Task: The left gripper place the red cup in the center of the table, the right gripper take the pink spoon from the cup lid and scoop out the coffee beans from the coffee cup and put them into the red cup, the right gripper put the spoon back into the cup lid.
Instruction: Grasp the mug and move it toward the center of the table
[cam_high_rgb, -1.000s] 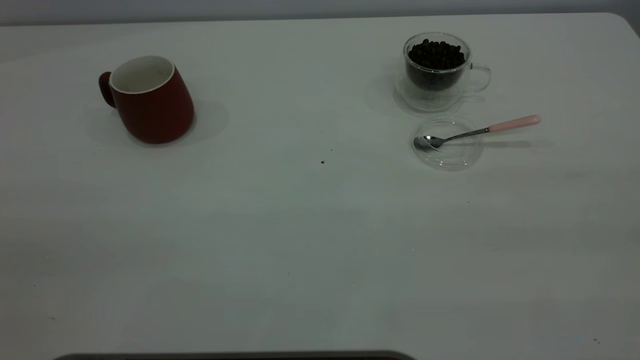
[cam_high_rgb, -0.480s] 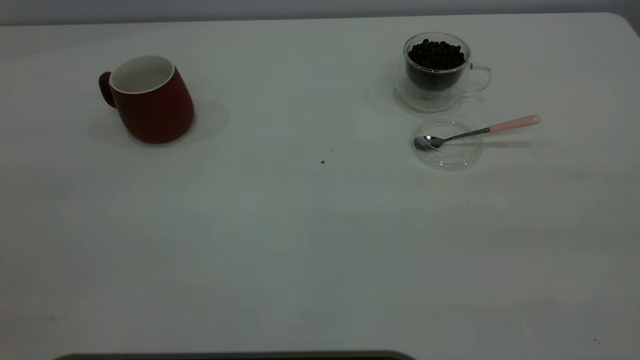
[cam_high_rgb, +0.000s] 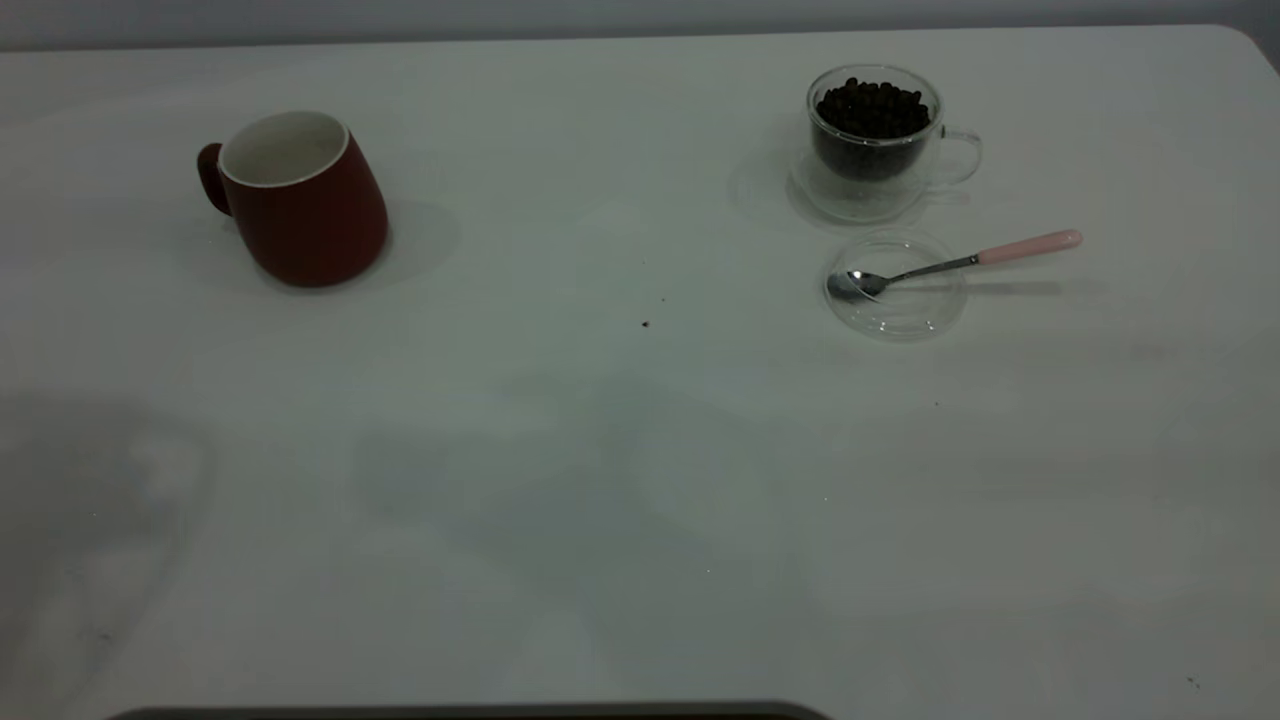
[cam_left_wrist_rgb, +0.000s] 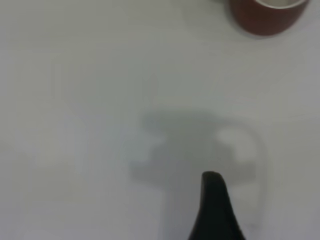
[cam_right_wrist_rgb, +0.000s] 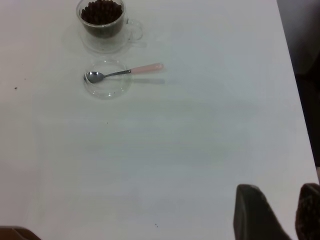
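Only dark fingertips visible: one black, tapered, round-tipped finger (cam_left_wrist_rgb: 215, 207) of the left arm; two blunt, matte dark-grey fingers (cam_right_wrist_rgb: 257, 215) of the right arm.

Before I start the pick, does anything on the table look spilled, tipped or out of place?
Nothing stands out. The red cup stands upright at the table's left side. The coffee cup is upright with its coffee beans inside. The pink spoon rests bowl-first in the cup lid. A few tiny dark specks lie near the center.
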